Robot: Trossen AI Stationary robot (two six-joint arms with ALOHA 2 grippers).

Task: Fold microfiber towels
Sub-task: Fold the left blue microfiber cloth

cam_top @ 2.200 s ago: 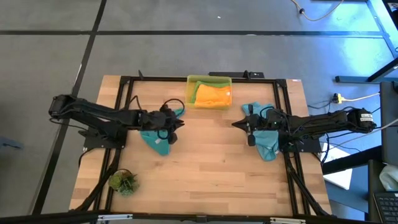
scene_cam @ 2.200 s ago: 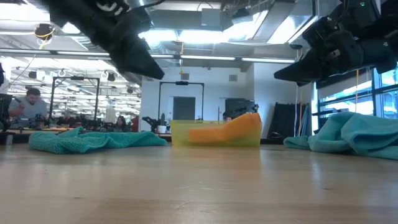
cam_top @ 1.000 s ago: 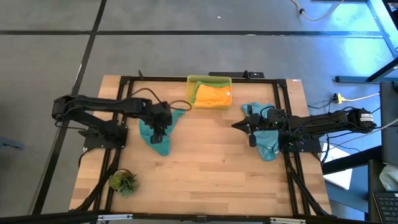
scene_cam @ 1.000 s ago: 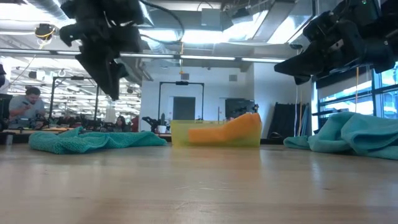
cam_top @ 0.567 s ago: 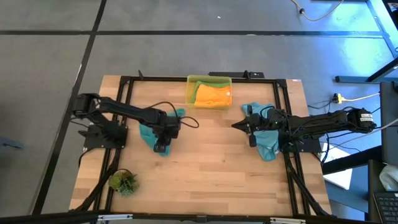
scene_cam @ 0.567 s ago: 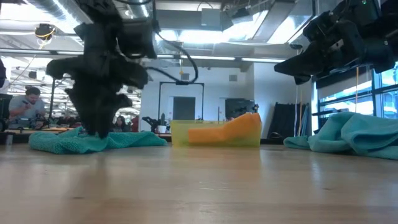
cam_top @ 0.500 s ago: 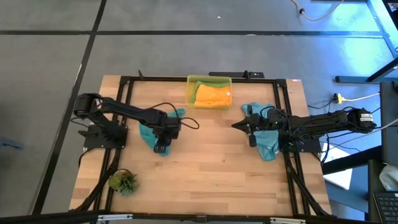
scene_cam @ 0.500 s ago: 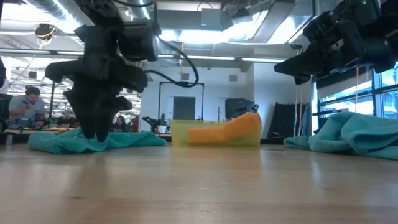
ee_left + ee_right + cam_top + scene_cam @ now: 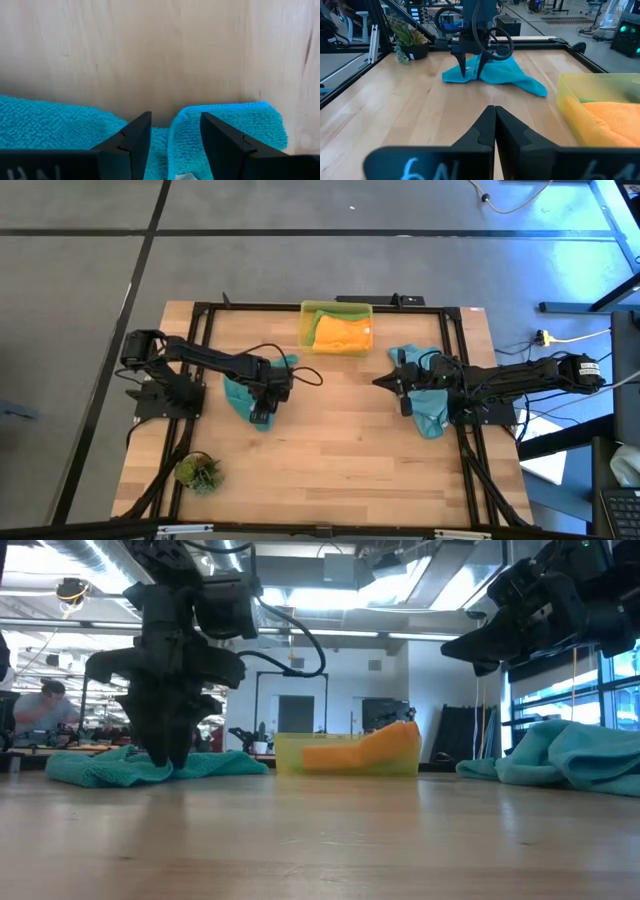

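In the high view a wooden tabletop (image 9: 330, 450) is seen at the frame's centre, with one dark arm reaching in from each side. The left claw (image 9: 261, 416) is pointed down at the lower tip of a crumpled teal-blue towel (image 9: 240, 393) lying left of centre. In the left wrist view its fingers (image 9: 131, 137) are seen apart, straddling a raised fold of that towel at its edge, with bare wood beyond; whether the cloth is already pinched cannot be told. In the low view the same claw (image 9: 165, 758) is seen lowered onto the towel (image 9: 105, 766) at the frame's left.

The right claw (image 9: 378, 381) is held at the right of centre, above the tabletop, with its fingers pressed together and nothing between them, as the right wrist view shows. A second teal-blue towel (image 9: 428, 408) lies bunched beneath the right arm, near the tabletop's right edge.

At the upper middle of the high view a yellow translucent bin (image 9: 337, 309) is placed at the tabletop's far edge, and an orange towel (image 9: 343, 333) is piled inside it; a green cloth (image 9: 311, 327) is glimpsed along its left inner side. A small green plant tuft (image 9: 198, 471) sits at the tabletop's lower left. In the low view a person (image 9: 40, 711) is seen seated far back in the room, at the frame's left.
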